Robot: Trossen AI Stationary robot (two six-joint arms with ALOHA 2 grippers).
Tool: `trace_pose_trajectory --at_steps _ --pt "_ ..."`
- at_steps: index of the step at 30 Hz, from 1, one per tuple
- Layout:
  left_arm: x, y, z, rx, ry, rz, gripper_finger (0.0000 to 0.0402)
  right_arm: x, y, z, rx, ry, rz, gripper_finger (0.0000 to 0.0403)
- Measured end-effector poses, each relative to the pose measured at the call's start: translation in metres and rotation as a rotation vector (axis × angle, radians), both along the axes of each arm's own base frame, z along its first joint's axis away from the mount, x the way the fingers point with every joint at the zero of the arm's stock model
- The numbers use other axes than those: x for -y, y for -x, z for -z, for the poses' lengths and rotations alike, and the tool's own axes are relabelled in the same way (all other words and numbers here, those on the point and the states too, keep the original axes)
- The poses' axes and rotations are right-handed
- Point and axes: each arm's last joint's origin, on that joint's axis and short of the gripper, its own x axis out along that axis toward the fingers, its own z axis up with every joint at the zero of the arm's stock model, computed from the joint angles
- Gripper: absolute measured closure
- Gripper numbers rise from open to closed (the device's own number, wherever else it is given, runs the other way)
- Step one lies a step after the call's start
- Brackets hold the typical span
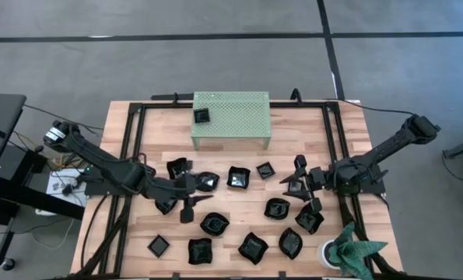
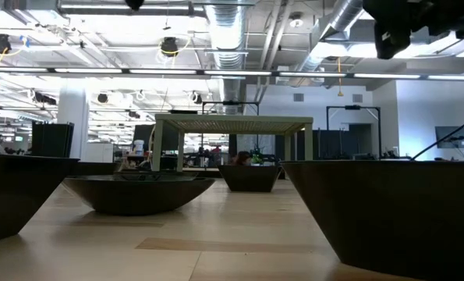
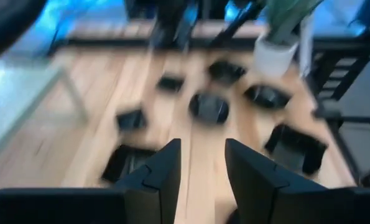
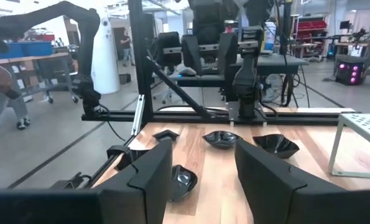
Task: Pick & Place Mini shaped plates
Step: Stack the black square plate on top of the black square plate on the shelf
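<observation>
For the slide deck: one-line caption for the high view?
Overhead: black mini plates scattered on the wooden table, one on the green stand; left gripper and right gripper raised above them.

no text, label, brand, number or sign can be read in any of the views.
</observation>
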Motion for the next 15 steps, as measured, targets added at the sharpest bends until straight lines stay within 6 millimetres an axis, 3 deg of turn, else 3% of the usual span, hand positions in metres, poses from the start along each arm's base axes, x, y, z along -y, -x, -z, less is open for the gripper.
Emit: trace_pose_trajectory --at_steps 6,11,15 --pt "-0.002 0.034 0.032 -0.445 0.303 -0.171 0.0275 -0.002 0.001 0.003 -0.044 -0.081 -0.015 0.0232" --pt "0.023 0.051 0.053 -0.707 0.506 -0.167 0.0275 -0.004 0.002 0.004 -0.058 -0.076 -0.029 0.0232" --pt "0.050 0.062 0.066 -0.812 0.496 -0.095 0.0284 -0.005 0.002 0.005 -0.062 -0.074 -0.037 0.0232"
